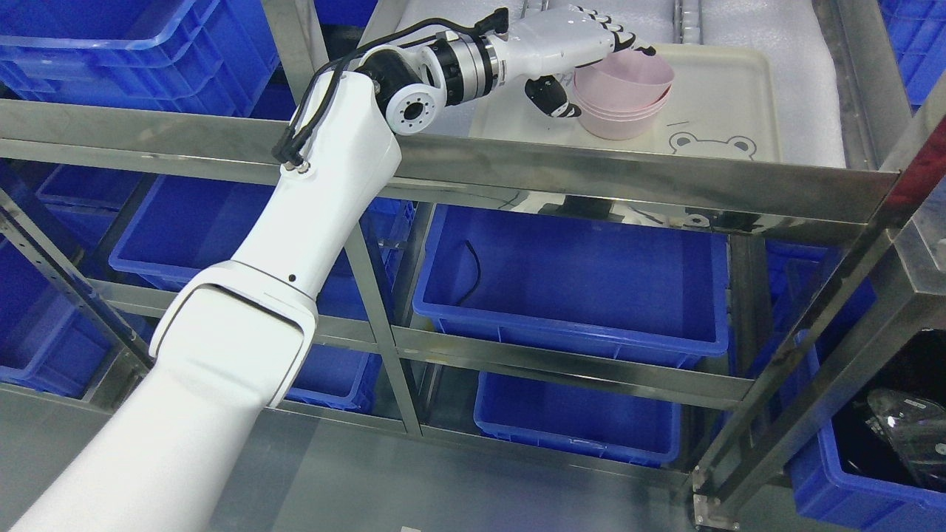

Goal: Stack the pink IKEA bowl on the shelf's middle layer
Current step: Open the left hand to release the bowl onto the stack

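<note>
**Top bowl seated, hand not yet off**

Left hand (591, 63) is open at the top pink bowl (627, 74), fingers over the rim, thumb under. It sits nested on the stack directly under the hand: three bowls counted. Stacking looks nearly done; only pulling back remains. Beyond, one cream tray (732, 103).

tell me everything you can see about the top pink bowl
The top pink bowl is smooth, matte, plastic-looking, round and empty. It sits tilted in a stack of pink bowls on a cream tray. The left hand is open at its near rim, fingers over the edge, thumb below.
</note>
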You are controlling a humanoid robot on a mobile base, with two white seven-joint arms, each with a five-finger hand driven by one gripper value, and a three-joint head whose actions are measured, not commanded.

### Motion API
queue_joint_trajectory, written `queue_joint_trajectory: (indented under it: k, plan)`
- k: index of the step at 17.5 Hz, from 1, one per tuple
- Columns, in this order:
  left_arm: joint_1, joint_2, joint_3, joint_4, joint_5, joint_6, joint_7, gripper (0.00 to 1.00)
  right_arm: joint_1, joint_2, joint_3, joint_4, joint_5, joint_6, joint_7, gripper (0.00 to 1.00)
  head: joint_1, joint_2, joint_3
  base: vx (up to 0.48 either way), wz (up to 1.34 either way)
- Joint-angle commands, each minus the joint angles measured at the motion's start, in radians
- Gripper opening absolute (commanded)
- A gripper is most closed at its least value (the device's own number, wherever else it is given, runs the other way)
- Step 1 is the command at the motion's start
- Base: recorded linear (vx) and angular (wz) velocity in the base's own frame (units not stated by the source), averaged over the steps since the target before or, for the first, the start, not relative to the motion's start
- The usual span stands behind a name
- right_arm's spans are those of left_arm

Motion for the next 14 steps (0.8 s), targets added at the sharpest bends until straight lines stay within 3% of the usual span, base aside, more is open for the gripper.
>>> queue_joint_trajectory:
  k: [1,4,8,11,14]
  plan:
    - [0.005,0.017,0.053,-0.073,0.041,-0.005,-0.007,0.95,0.023,-0.017,0.000,-0.017,0.000,0.002,0.000,1.00,0.0000,0.000,0.000,0.000,0.00]
    - [0.010,0.017,0.153,-0.188,0.309,0.004,-0.016,0.95,0.023,-0.017,0.000,-0.017,0.000,0.002,0.000,1.00,0.0000,0.000,0.000,0.000,0.00]
    - [0.100,0.017,0.137,-0.345,0.647,0.052,-0.015,0.96,0.023,-0.017,0.000,-0.017,0.000,0.002,0.000,1.00,0.0000,0.000,0.000,0.000,0.00]
    - [0.319,0.017,-0.037,-0.548,0.731,0.107,-0.015,0.97,0.023,-0.017,0.000,-0.017,0.000,0.002,0.000,1.00,0.0000,0.000,0.000,0.000,0.00]
    - [0.517,0.017,-0.177,-0.616,0.729,0.080,-0.015,0.97,0.023,-0.017,0.000,-0.017,0.000,0.002,0.000,1.00,0.0000,0.000,0.000,0.000,0.00]
